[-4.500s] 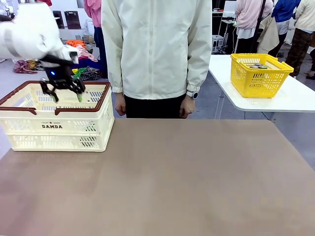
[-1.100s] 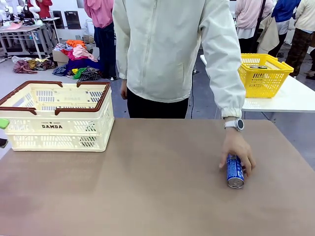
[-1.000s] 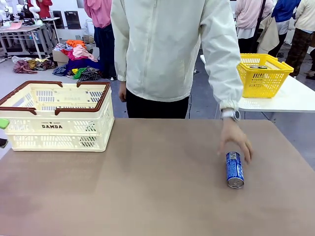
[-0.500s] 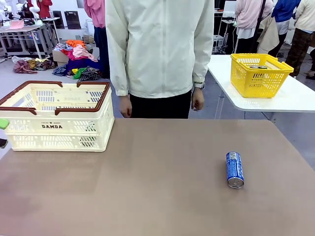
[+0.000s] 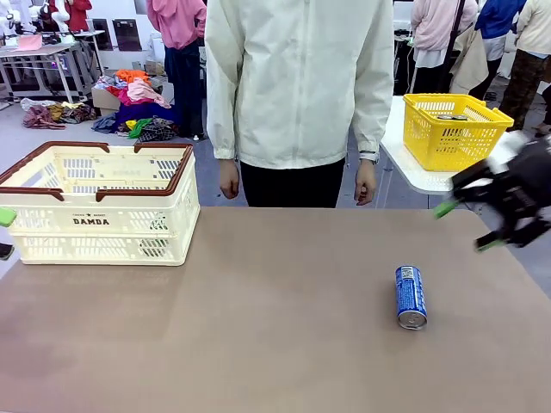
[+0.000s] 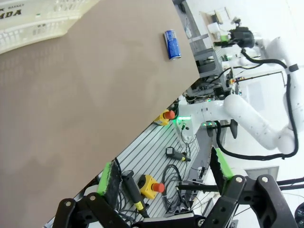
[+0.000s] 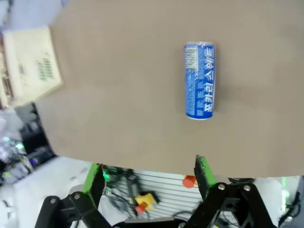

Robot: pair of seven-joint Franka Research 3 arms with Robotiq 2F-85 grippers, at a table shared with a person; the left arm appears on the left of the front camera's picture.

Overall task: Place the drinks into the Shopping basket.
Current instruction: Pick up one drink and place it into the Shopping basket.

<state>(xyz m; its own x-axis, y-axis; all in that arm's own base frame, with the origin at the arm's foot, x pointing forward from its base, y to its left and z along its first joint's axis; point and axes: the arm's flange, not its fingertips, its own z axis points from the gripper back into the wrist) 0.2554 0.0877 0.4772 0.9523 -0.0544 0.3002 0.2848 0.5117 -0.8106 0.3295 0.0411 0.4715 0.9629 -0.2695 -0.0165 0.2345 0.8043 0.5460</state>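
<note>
Right gripper [image 5: 467, 226] has swung in, jaws spread empty, near the blue can [image 5: 411, 296] (basket [image 5: 52, 234] reads "DAMDA").

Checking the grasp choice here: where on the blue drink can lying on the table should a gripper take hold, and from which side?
Probably mid-body, coming straight down from above. The blue drink can lies flat on its side, so its round flanks are free while its ends are narrow. The open right gripper would best straddle it across its short width.

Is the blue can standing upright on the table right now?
No, the blue can lies on its side on the table, its silver end facing the front camera.
</note>
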